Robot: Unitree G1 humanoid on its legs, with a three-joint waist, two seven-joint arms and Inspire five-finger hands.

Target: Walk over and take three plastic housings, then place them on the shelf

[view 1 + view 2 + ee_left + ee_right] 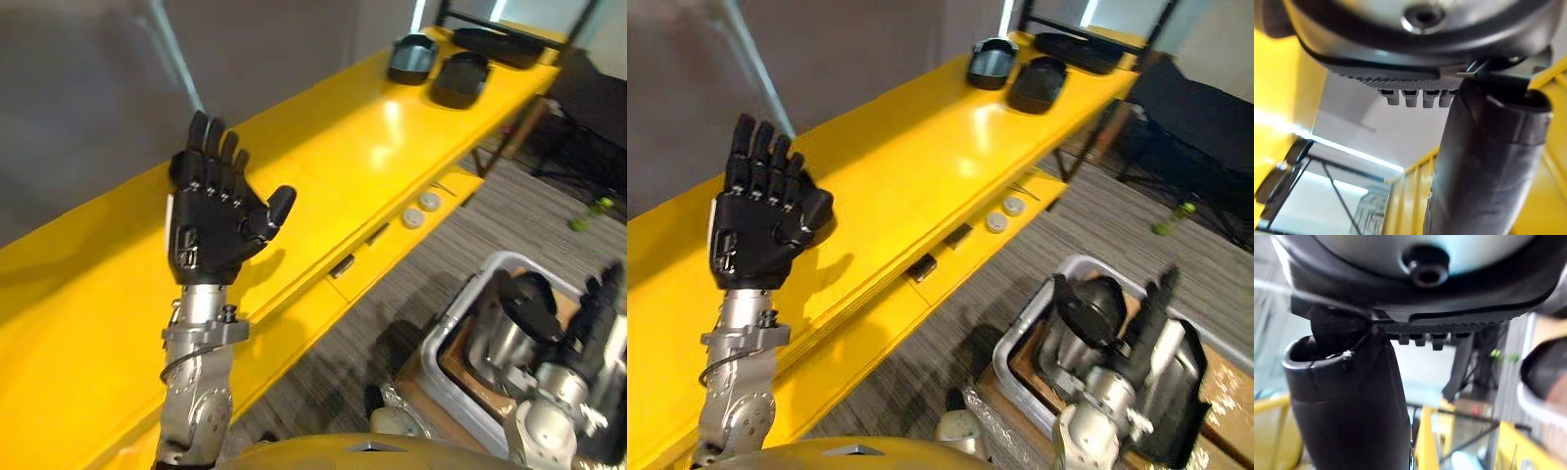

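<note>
My left hand [220,211] is raised over the yellow shelf [323,166], fingers straight and spread, holding nothing; its thumb [1484,161] stands free in the left wrist view. Two dark plastic housings [411,59] [460,80] and a flatter dark one [500,44] lie at the shelf's far end. My right hand [593,313] hovers with straight fingers over a grey bin [460,328] at the lower right. A black housing [1092,305] stands in the bin just beside that hand, with more parts under it. The right wrist view shows its thumb [1347,406] with nothing in its grasp.
The bin rests on a cardboard box [1225,392] on the plank floor. A lower yellow ledge carries two small round discs [421,209] and dark clips [343,264]. A green object [588,215] lies on the floor by dark furniture [588,108] at the right.
</note>
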